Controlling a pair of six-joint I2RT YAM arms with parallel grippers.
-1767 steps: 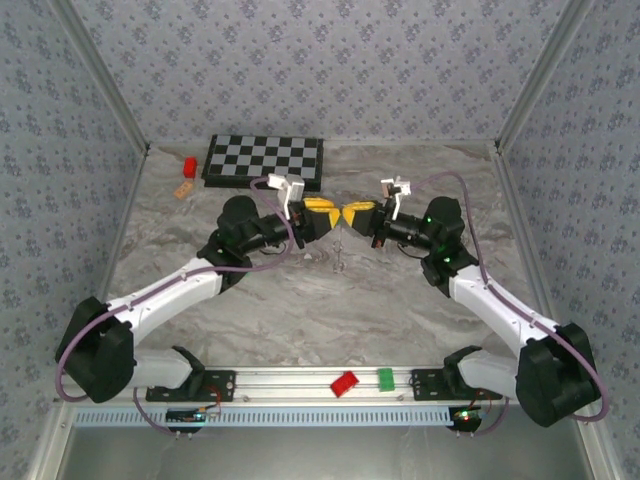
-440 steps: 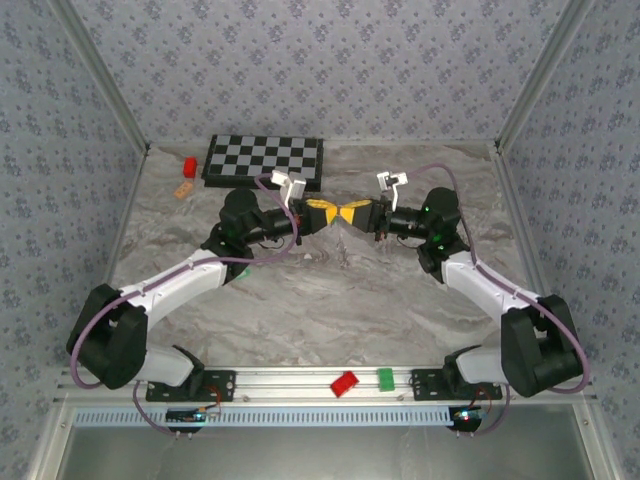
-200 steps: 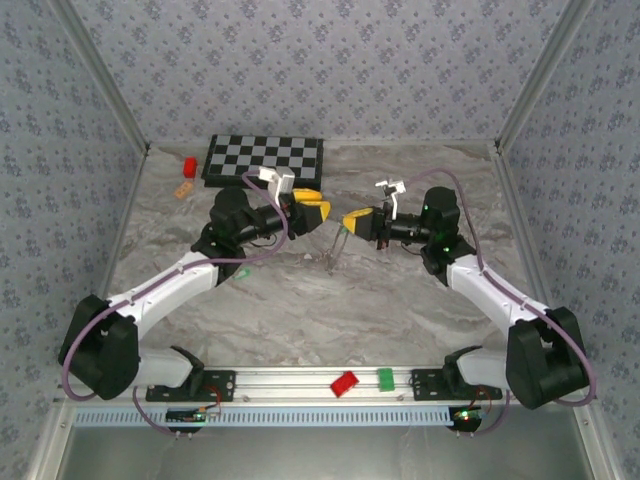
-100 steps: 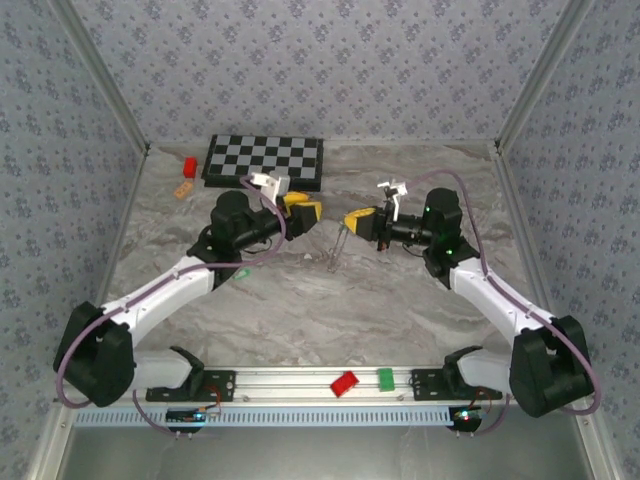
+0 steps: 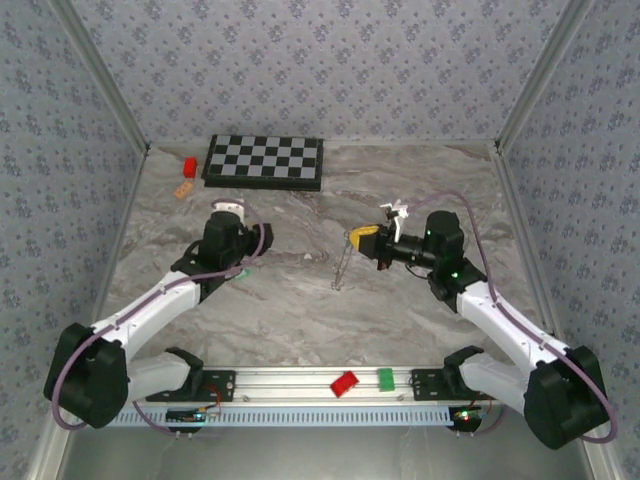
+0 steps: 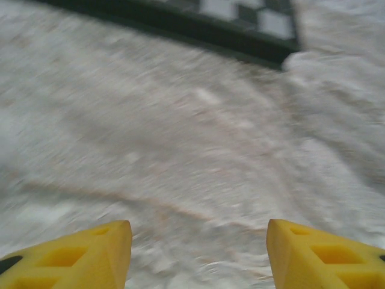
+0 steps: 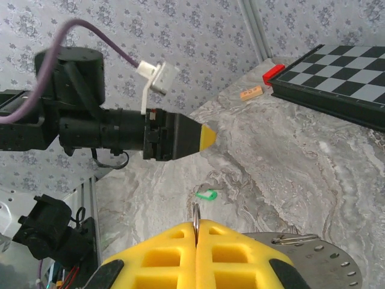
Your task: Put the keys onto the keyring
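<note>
**Left lets go; the ring is in my right alone**

My left gripper has pulled back from the mid-air meeting and now hangs low over the marble table, fingers spread wide and empty. My right gripper stays clenched on the keyring, which dangles above the table. One green key lies on the marble beside my left arm, off the ring. I judge it needs fetching next.

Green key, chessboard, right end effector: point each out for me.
Green key (image 7: 206, 194), right wrist view, its green head.
Chessboard (image 5: 264, 160), top view, board's centre.
Right end effector (image 7: 197, 227), right wrist view, fingertip seam, pinching keyring (image 7: 196, 211).
</note>
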